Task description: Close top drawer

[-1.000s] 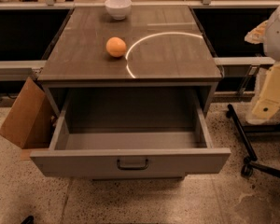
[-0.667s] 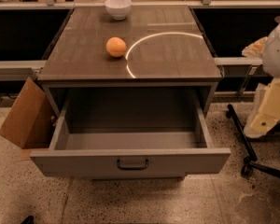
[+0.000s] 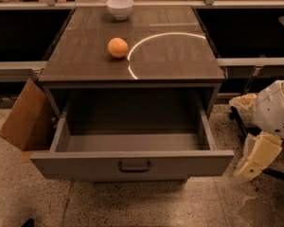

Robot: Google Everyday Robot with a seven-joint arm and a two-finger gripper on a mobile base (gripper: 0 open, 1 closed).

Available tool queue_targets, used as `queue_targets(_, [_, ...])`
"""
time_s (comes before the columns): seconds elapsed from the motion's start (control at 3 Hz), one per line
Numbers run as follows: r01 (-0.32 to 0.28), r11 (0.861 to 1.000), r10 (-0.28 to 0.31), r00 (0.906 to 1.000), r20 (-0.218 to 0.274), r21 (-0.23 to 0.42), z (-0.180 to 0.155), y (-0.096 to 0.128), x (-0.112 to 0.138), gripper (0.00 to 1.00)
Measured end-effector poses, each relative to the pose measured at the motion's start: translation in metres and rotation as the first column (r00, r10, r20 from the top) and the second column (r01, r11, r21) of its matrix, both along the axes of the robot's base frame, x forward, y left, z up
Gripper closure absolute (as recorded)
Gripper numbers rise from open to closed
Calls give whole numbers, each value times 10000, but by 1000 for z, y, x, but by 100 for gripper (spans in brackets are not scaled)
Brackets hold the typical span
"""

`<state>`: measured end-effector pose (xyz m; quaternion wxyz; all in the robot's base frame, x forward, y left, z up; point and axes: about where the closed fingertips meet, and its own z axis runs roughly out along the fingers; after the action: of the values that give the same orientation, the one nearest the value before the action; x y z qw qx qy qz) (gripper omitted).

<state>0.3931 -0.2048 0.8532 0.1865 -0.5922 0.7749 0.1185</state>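
Observation:
The top drawer (image 3: 132, 163) of the grey cabinet stands pulled far out toward me. Its inside is bare, and its flat front panel carries a small dark bar handle (image 3: 134, 166) at the centre. No other drawers show below it. My gripper (image 3: 259, 156) is the cream-coloured end of the arm at the lower right. It hangs beside the drawer's right front corner, apart from it and a little higher than the cabinet top. The white rounded arm body (image 3: 277, 109) sits just above it.
An orange (image 3: 118, 47) and a white bowl (image 3: 119, 7) sit on the cabinet top (image 3: 180, 56). A cardboard box (image 3: 23, 119) leans against the cabinet's left side. Dark legs (image 3: 274, 173) lie on the floor at the right. Benches run along the back.
The arm at the right has dropped lower, from beside the cabinet top to beside the drawer's front corner. The drawer, orange and bowl have not moved.

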Motion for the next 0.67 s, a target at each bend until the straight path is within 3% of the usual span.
queue_targets(0.33, [-4,10000,4,10000,15,-16,1,0,0,0])
queue_targets(0.67, [-497,9986,498,9987,-81,173,-23,-3,-10,0])
